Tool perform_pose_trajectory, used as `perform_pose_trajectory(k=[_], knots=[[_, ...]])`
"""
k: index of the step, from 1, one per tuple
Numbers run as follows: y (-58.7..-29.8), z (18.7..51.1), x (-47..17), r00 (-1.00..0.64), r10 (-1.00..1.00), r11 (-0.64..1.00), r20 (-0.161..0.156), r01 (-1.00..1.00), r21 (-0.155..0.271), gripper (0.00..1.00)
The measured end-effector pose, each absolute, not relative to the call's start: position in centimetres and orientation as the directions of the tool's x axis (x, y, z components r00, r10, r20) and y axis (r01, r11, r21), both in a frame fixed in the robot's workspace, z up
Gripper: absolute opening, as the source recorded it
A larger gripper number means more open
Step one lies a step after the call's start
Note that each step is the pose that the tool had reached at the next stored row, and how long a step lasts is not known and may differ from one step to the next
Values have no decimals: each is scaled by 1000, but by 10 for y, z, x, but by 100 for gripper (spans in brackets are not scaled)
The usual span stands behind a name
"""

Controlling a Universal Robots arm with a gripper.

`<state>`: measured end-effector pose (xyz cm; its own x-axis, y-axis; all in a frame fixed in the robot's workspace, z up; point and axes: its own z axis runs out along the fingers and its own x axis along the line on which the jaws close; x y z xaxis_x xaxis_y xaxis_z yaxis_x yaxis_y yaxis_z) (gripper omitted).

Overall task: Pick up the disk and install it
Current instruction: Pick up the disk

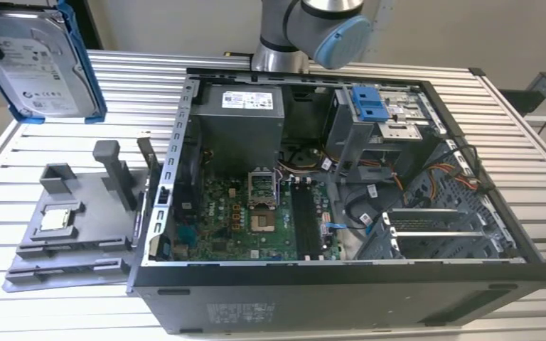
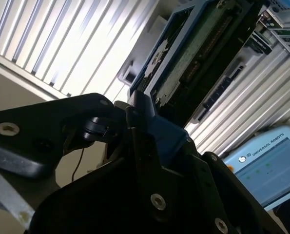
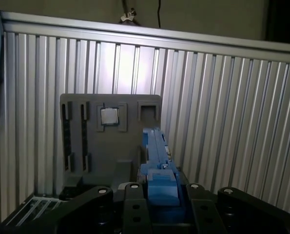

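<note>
The disk (image 1: pixel 40 60), silver with a white label and a blue frame, hangs in the air at the exterior view's top left, well above the slatted table. In the first wrist view the disk (image 3: pixel 156 151) shows edge-on, clamped between the black fingers of my gripper (image 3: pixel 157 187), which is shut on it. In the second wrist view the disk's green circuit-board underside (image 2: pixel 198 48) sticks out beyond the gripper (image 2: pixel 149 124). The open computer case (image 1: pixel 349 280) lies to the right of the disk in the exterior view, with a drive bay carrying a blue latch (image 1: pixel 372 103) at its far side.
A grey holder tray (image 1: pixel 74 238) with upright posts lies left of the case, below the held disk, with a small silver chip (image 1: pixel 55 219) in a pocket. The same tray (image 3: pixel 110 151) and chip (image 3: pixel 109 116) show in the first wrist view. The arm's base (image 1: pixel 283 42) stands behind the case.
</note>
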<state>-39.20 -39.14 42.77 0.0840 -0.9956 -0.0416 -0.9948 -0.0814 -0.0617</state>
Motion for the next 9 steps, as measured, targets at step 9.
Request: perform_pose_trajectory(k=[9], knots=[[-391, 434, -392, 84, -996, -81, -41, -995, -62, 0]])
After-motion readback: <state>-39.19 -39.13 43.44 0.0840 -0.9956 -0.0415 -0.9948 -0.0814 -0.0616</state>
